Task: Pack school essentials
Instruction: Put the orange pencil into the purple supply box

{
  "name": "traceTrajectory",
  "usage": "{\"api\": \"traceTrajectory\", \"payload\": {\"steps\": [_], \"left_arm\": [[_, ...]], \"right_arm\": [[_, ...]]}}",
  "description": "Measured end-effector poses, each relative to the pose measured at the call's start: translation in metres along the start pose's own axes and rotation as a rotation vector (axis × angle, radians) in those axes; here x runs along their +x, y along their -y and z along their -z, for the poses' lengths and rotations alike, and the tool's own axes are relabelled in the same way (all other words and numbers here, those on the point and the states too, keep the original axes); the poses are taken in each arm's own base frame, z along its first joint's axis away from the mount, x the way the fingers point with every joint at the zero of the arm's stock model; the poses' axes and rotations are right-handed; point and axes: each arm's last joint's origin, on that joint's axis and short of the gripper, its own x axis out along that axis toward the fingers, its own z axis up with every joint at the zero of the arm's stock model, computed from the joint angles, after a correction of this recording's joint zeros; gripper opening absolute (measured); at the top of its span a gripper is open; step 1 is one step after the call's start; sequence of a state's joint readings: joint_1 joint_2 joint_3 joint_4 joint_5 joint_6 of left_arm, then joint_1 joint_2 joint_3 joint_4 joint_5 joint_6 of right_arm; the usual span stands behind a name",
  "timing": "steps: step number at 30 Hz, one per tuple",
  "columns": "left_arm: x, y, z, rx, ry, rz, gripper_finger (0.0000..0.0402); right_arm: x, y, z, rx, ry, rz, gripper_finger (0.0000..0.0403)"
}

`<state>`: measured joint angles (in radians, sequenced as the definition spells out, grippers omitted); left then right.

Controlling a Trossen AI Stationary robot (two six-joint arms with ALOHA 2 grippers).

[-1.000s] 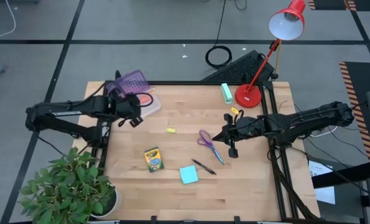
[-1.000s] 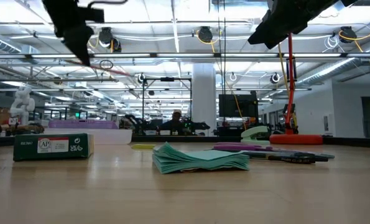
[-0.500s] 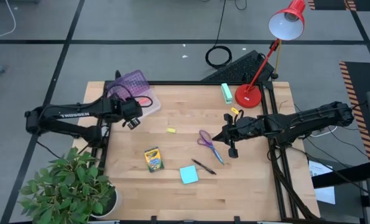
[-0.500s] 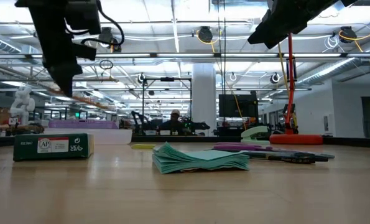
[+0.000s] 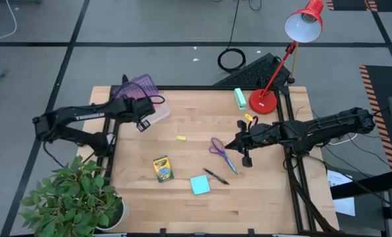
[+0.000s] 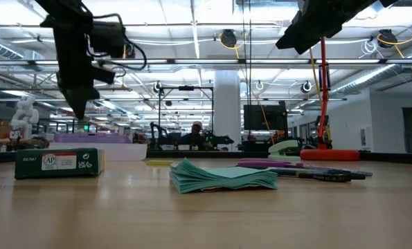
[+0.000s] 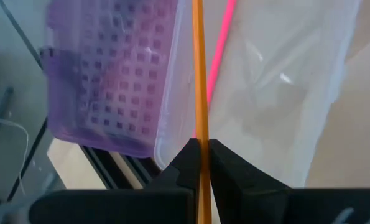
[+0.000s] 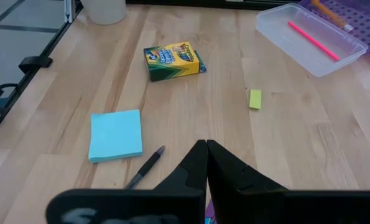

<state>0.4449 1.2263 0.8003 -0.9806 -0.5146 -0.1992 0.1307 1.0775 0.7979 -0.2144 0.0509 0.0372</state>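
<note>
My left gripper [image 5: 143,121] hangs over the clear plastic box [image 5: 158,113] at the table's far left, shut on the orange pencil [image 7: 198,74]. A pink pen [image 7: 219,50] lies in the box, and the purple lid [image 5: 140,85] sits behind it. My right gripper [image 5: 230,145] hovers shut and empty beside the purple-handled scissors [image 5: 217,147]. Flat on the table lie the crayon box [image 5: 162,168], the light-blue sticky-note pad [image 5: 199,185], the black pen [image 5: 215,176] and the yellow eraser [image 5: 180,137]. My left gripper pinches the orange pencil's shaft [image 7: 201,140] between its two fingertips [image 7: 186,158]. The fingers lie across the pencil. A long stretch of the pencil reaches past the fingers, clear above the clear box and the edge of the purple lid.
A mint-green block [image 5: 240,98] and the red desk lamp's base [image 5: 263,102] stand at the far right. A potted plant [image 5: 77,197] sits off the near left corner. Bare wood lies between the box and the scissors.
My left gripper has come down over the clear box and tipped from a slant to point more steeply down, carrying the orange pencil with it.
</note>
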Motion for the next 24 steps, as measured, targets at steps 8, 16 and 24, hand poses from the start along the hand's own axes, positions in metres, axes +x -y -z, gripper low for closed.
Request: {"api": "traceTrajectory", "payload": {"steps": [8,16,24], "left_arm": [[0.018,0.003,-0.008,0.038,-0.061,0.002,0.0026],[0.033,0.005,-0.015,0.088,-0.089,-0.001,0.0026],[0.037,0.007,-0.020,0.131,-0.070,-0.009,0.0035]], "right_arm": [[0.000,0.000,0.000,0.000,0.000,0.000,0.0000],[0.000,0.000,0.000,0.000,0.000,0.000,0.0000],[0.000,0.000,0.000,0.000,-0.001,0.000,0.0000]]}}
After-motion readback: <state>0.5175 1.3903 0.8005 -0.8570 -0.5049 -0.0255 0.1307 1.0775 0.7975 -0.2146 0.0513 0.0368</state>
